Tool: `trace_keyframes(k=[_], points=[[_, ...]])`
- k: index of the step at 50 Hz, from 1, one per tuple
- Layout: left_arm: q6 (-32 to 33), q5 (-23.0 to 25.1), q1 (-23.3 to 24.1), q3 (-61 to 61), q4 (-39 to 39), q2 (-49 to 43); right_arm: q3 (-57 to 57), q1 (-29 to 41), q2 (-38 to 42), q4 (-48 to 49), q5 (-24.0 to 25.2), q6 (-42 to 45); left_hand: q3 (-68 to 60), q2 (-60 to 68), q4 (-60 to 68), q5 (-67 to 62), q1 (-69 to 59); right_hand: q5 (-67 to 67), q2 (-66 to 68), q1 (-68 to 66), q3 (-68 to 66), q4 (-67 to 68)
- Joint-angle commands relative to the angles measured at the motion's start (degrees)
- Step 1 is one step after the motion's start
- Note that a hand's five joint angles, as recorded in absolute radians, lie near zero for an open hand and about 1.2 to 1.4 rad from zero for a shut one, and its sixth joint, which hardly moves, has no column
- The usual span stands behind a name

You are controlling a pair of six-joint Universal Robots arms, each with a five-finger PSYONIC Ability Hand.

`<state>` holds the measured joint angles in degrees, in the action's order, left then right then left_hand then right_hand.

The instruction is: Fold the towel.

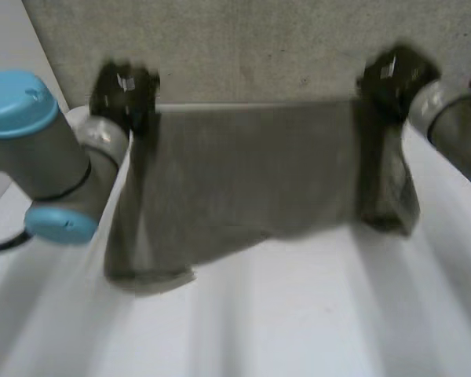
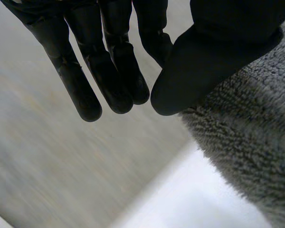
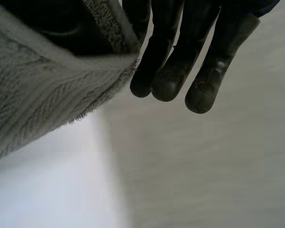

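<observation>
A grey towel (image 1: 251, 173) is stretched in the air between my two hands above the far side of the white table (image 1: 298, 314). Its lower edge sags toward the table, lower at the left. My left hand (image 1: 124, 88) pinches the towel's upper left corner; in the left wrist view the thumb presses toward the straight fingers (image 2: 114, 71), with the towel (image 2: 247, 142) beside it. My right hand (image 1: 394, 77) holds the upper right corner, from which a fold hangs down. At the right hand's fingers (image 3: 171, 71) the towel's hemmed edge (image 3: 38, 104) runs into the palm.
A beige panel (image 1: 259, 47) stands behind the table's far edge. My left arm (image 1: 31, 141) reaches in at the left, and the right arm (image 1: 455, 126) comes in at the right. White tabletop spreads in front of the towel.
</observation>
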<state>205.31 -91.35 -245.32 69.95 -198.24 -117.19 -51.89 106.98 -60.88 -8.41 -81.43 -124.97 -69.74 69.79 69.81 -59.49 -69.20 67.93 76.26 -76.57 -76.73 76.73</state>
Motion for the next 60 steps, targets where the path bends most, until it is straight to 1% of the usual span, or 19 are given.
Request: trace_keyframes(k=[1, 2, 4, 6, 7, 9, 10, 12, 15, 17, 20, 28, 33, 35, 39, 41, 43, 48, 60], points=[[0.2, -2.9, -0.5, -3.5, -24.1, 7.2, -5.8, 1.0, -9.5, 33.5, 2.3, -3.3, -10.3, 10.2, 10.2, -10.5, -10.8, 2.1, 3.7, -3.4, -3.3, 3.3], [0.2, -3.7, -0.4, -1.9, -27.1, 9.0, -5.9, 1.0, -9.5, 33.5, 2.3, -3.3, -10.3, 10.2, 10.2, -10.5, -10.8, 2.1, 3.7, -3.4, -3.3, 3.3], [0.2, -4.4, -0.4, 0.5, -28.1, 10.5, -6.6, 1.0, -10.2, 32.6, 4.3, -4.9, -10.3, 10.2, 10.2, -10.5, -10.8, 2.1, 3.7, -3.4, -3.3, 3.3], [0.2, -4.5, -0.5, 2.7, -28.2, 11.6, -8.8, 0.4, -11.0, 27.4, 7.8, -8.8, -10.3, 10.2, 10.2, -10.5, -10.8, 2.1, 3.7, -3.4, -3.3, 3.3], [0.1, -4.5, -0.7, 4.9, -28.0, 12.6, -8.8, 0.4, -11.0, 27.4, 7.8, -8.8, -10.3, 10.2, 10.2, -10.5, -10.8, 2.1, 3.7, -3.4, -3.3, 3.3], [0.1, -4.5, -0.8, 7.3, -27.9, 13.0, -10.9, -0.1, -10.7, 19.4, 11.1, -11.2, -10.3, 10.2, 10.2, -10.5, -10.8, 2.1, 3.7, -3.4, -3.3, 3.3], [0.1, -4.6, -0.9, 9.9, -27.6, 13.2, -10.9, -0.1, -10.7, 19.4, 11.1, -11.2, -10.3, 10.2, 10.2, -10.5, -10.8, 2.1, 3.7, -3.4, -3.3, 3.3], [0.1, -4.4, -0.9, 13.1, -27.2, 13.3, -12.3, -0.7, -9.8, 12.1, 12.9, -11.3, -10.3, 10.2, 10.2, -10.5, -10.8, 2.1, 3.7, -3.4, -3.3, 3.3], [0.1, -4.4, -1.0, 19.5, -26.9, 13.0, -15.0, -1.1, -8.5, 6.6, 13.7, -11.2, -10.3, 10.2, 10.2, -10.5, -10.8, 2.1, 3.7, -3.4, -3.3, 3.3], [0.1, -4.2, -1.8, 25.9, -26.9, 12.4, -16.3, -1.5, -7.8, 4.7, 13.8, -11.2, -10.3, 10.2, 10.2, -10.5, -10.8, 2.1, 3.7, -3.4, -3.3, 3.3], [0.0, -4.2, -2.2, 28.8, -27.2, 11.7, -19.1, -1.9, -6.2, 2.9, 13.8, -11.3, -10.3, 10.2, 10.2, -10.5, -10.8, 2.1, 3.7, -3.4, -3.3, 3.3], [0.1, -4.4, -2.4, 37.2, -26.8, 4.0, -26.5, -2.0, 1.2, 3.1, 13.7, -11.1, -10.3, 10.2, 10.2, -10.5, -10.8, 2.1, 3.7, -3.4, -3.3, 3.3], [0.2, -4.3, -2.4, 37.8, -26.6, 3.3, -28.7, -2.2, 3.7, 4.0, 13.5, -12.0, -10.3, 10.2, 10.2, -10.5, -10.8, 0.1, 1.8, -1.5, -1.3, 1.3], [0.2, -4.4, -2.4, 37.8, -26.3, 3.3, -30.4, -2.6, 3.6, 6.6, 13.0, -13.4, -10.3, 10.2, 10.2, -10.5, -10.8, -17.6, -16.0, 16.3, 16.4, -16.5], [0.1, -4.4, -2.4, 37.8, -25.5, 3.9, -31.9, -2.7, 2.9, 10.0, 11.6, -17.4, -10.3, 10.2, 10.2, -10.5, -10.8, -26.3, -24.6, 24.9, 25.1, -25.1], [0.0, -4.4, -2.4, 37.9, -25.4, 4.1, -32.6, -2.7, 2.4, 11.8, 8.8, -21.6, -10.3, 10.2, 10.2, -10.5, -10.8, -34.5, -32.8, 33.1, 33.3, -33.3], [0.0, -4.4, -2.4, 38.1, -25.0, 4.3, -32.7, -2.7, 2.4, 12.0, 7.4, -23.3, -10.3, 10.2, 10.2, -10.5, -10.8, -37.0, -35.4, 35.7, 35.8, -35.8], [-0.2, -4.4, -2.4, 38.8, -23.3, 5.3, -33.1, -4.1, 2.3, 11.7, 5.2, -26.4, -10.3, 10.2, 10.2, -10.5, -10.8, -36.9, -35.2, 35.5, 35.7, -35.7], [-0.2, -4.4, -2.4, 39.2, -23.2, 5.7, -33.9, -5.8, 3.0, 8.7, 5.9, -35.7, -10.3, 10.2, 10.2, -10.5, -10.8, -34.2, -32.5, 32.8, 33.0, -33.0]])
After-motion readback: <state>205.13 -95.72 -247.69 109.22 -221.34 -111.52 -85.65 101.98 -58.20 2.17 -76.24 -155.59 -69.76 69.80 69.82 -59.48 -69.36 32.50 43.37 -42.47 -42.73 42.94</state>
